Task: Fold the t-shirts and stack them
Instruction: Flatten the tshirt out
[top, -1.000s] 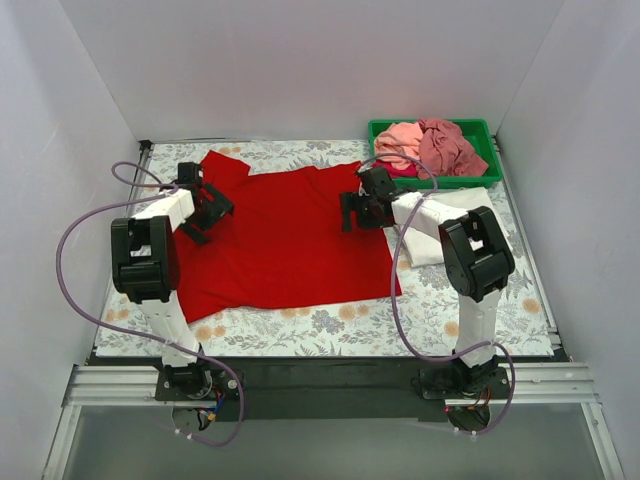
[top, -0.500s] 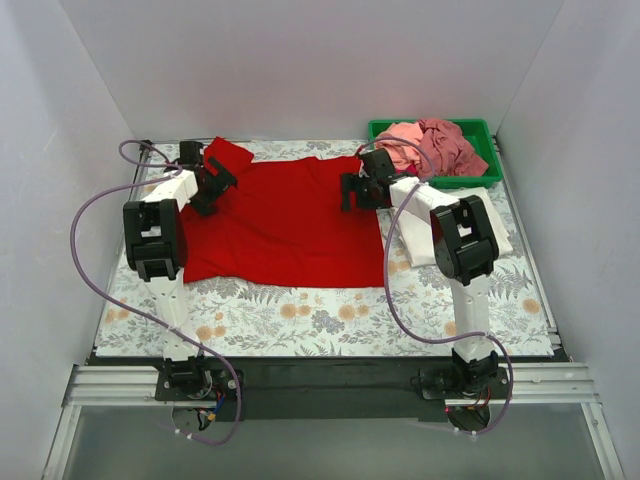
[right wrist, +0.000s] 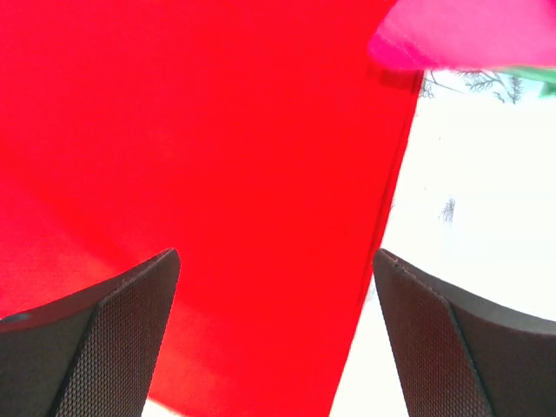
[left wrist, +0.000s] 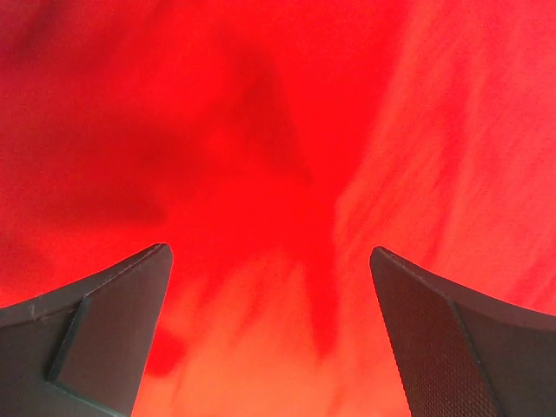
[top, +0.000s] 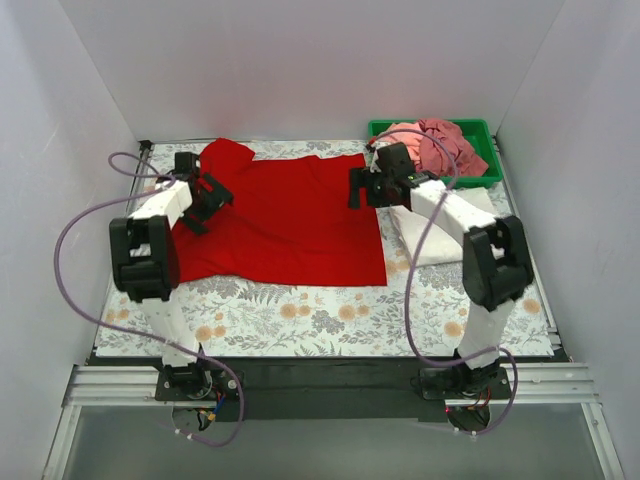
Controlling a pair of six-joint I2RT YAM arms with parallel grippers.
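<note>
A red t-shirt (top: 290, 225) lies spread flat on the flowered worktop (top: 300, 315), left of centre. It is soft, light cloth with a few shallow wrinkles, so we expect it to drape and sag when lifted and to slide easily across the worktop.

The best places to take hold look like its edges and corners, pinching one layer of cloth at two matching points so a fold comes over evenly.

The left tool (top: 203, 197) hangs over the shirt's left side, near a sleeve-like flap at the back left. The right tool (top: 362, 188) hangs over its right edge. In both wrist views the fingers are spread apart – released, holding nothing – with red cloth below.

The shirt's longer span seems to run left to right across the worktop. We cannot tell where the collar is.

A white t-shirt (top: 435, 240) lies just right of the red one, and pink t-shirts (top: 435, 145) are heaped in a green tray (top: 486, 150) at the back right.
</note>
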